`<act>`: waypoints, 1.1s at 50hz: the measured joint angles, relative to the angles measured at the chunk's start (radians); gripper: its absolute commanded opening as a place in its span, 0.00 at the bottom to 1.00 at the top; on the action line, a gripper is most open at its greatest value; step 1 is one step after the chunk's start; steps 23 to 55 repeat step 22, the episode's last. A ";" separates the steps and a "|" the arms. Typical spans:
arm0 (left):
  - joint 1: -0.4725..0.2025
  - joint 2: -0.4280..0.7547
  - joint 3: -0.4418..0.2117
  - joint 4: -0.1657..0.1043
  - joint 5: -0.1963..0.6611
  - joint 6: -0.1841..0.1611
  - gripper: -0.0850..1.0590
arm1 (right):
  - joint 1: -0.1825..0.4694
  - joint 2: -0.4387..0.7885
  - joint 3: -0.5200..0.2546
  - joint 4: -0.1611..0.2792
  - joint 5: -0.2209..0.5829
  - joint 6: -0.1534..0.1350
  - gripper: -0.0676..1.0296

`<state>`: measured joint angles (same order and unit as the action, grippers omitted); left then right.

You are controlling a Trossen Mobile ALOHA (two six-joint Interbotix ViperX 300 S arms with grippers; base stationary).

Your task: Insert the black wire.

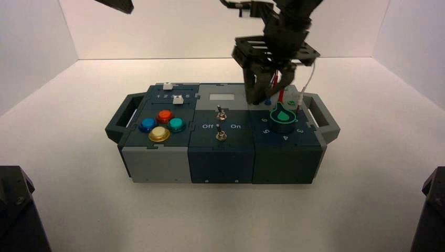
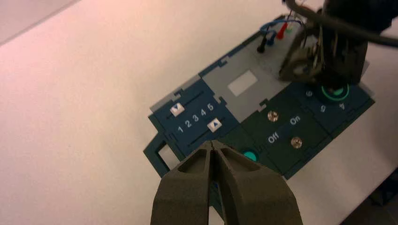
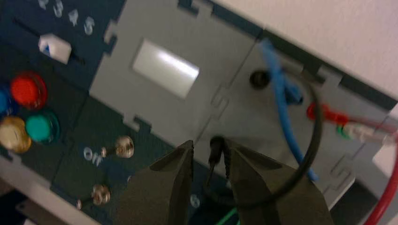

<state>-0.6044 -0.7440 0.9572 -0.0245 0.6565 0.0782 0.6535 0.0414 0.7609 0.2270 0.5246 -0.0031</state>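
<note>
Matte, hard-looking box [image 1: 221, 163] is being overhung at approx. 1 o'clock by R gripper [image 3: 209, 152], fingers being held spread either side of black plug [image 3: 216, 146]; contact can't be told. L gripper [image 2: 212, 150] is being moved off 11 o'clock, fingers pressed together. Black wire [image 3: 313, 150] is being looped over 1 o'clock area, prob. light, springy; smooth, rounded plug, poss. slippery, is best being pinched by its stiff body.

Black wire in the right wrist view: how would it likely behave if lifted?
The black wire is probably floppy yet springy, as its thin cable arches in a wide loop. It might snag, since it crosses the blue cable. Its slim plug could twist between jaws.
</note>
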 measured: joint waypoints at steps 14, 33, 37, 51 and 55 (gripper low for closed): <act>0.009 -0.038 0.014 0.000 -0.008 0.000 0.05 | 0.011 -0.077 0.018 0.000 0.081 0.002 0.39; 0.011 -0.034 0.014 0.000 -0.009 0.000 0.05 | 0.011 -0.155 0.023 0.000 0.106 0.003 0.39; 0.011 -0.034 0.014 0.000 -0.009 0.000 0.05 | 0.011 -0.155 0.023 0.000 0.106 0.003 0.39; 0.011 -0.034 0.014 0.000 -0.009 0.000 0.05 | 0.011 -0.155 0.023 0.000 0.106 0.003 0.39; 0.011 -0.034 0.014 0.000 -0.009 0.000 0.05 | 0.011 -0.155 0.023 0.000 0.106 0.003 0.39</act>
